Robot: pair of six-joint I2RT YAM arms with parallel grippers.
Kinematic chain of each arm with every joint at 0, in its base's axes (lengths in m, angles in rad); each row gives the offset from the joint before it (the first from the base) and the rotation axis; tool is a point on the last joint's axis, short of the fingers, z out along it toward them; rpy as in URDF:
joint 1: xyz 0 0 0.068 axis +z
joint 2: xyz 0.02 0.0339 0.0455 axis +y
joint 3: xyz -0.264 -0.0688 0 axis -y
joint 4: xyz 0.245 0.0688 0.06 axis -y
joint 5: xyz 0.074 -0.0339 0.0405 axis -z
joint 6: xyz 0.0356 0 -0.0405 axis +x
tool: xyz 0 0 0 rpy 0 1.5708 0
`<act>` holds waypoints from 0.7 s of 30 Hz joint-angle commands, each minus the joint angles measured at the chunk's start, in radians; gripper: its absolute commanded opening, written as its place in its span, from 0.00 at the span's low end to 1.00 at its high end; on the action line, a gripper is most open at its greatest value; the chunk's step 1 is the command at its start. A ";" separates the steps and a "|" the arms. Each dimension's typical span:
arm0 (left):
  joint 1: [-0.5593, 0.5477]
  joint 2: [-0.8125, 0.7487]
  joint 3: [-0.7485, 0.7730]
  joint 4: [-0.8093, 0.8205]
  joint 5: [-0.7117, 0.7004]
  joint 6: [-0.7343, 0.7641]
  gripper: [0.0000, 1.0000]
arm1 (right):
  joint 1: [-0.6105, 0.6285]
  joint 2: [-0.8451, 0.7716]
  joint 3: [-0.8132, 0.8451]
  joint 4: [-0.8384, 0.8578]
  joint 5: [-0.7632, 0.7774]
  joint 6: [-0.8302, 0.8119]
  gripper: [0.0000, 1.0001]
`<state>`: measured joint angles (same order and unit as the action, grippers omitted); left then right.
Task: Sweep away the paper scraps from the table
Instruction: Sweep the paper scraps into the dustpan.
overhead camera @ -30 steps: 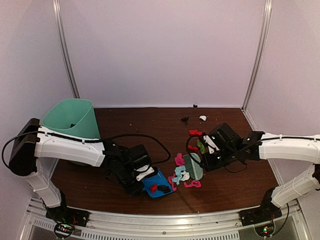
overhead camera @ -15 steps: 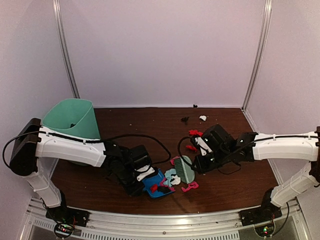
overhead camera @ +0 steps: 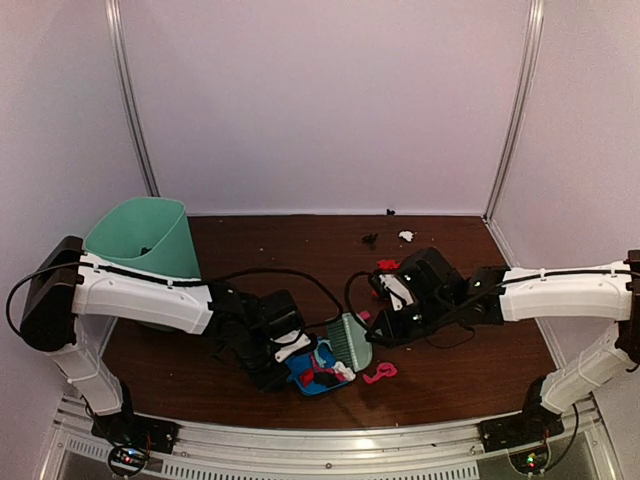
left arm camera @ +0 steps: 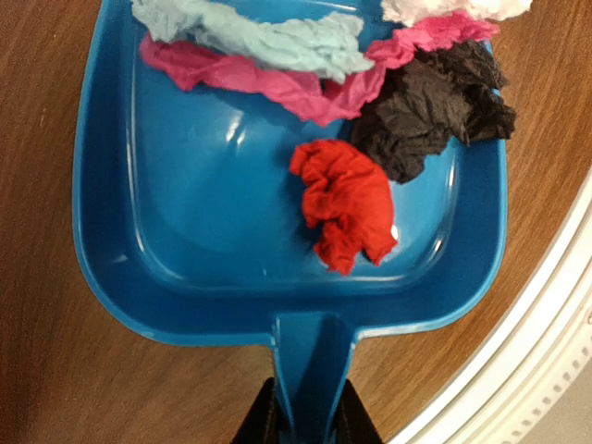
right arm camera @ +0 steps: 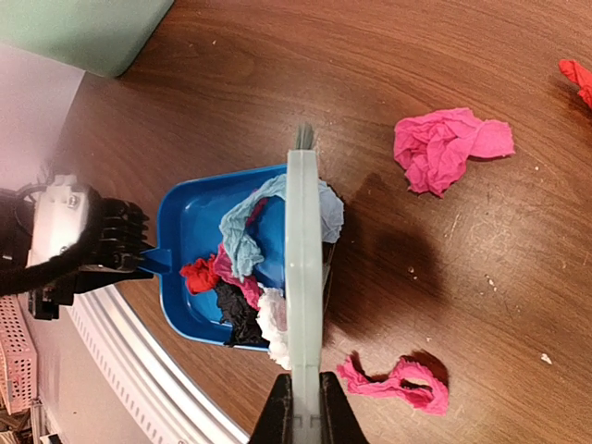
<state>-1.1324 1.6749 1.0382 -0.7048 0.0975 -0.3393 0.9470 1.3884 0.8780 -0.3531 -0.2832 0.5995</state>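
Observation:
My left gripper [left arm camera: 310,425] is shut on the handle of the blue dustpan [left arm camera: 194,231], which lies flat on the table [overhead camera: 300,250]. Red [left arm camera: 344,203], black [left arm camera: 430,102], pink [left arm camera: 277,83] and cyan [left arm camera: 268,37] paper scraps lie in the pan. My right gripper [right arm camera: 307,412] is shut on the pale green brush [right arm camera: 303,268], whose head stands across the pan's mouth [overhead camera: 348,340]. On the wood outside the pan lie a crumpled pink scrap [right arm camera: 449,143], a twisted pink scrap [right arm camera: 398,381] and a red scrap [overhead camera: 388,265].
A mint-green bin [overhead camera: 140,238] stands at the back left, behind my left arm. Small white [overhead camera: 406,236] and black [overhead camera: 370,239] scraps lie near the back wall. The silver frame edge [overhead camera: 330,440] runs close in front of the dustpan.
My right arm has swept the brush to the left, pushing the cyan, pink and white scraps into the dustpan. The left arm and pan have stayed put.

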 commanded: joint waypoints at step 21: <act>-0.004 -0.004 -0.003 0.033 0.012 -0.004 0.00 | -0.007 -0.125 0.009 -0.071 -0.015 -0.062 0.00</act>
<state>-1.1324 1.6749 1.0382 -0.7025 0.1017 -0.3393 0.9466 1.3045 0.8581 -0.3634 -0.3519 0.5705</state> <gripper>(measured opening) 0.213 0.075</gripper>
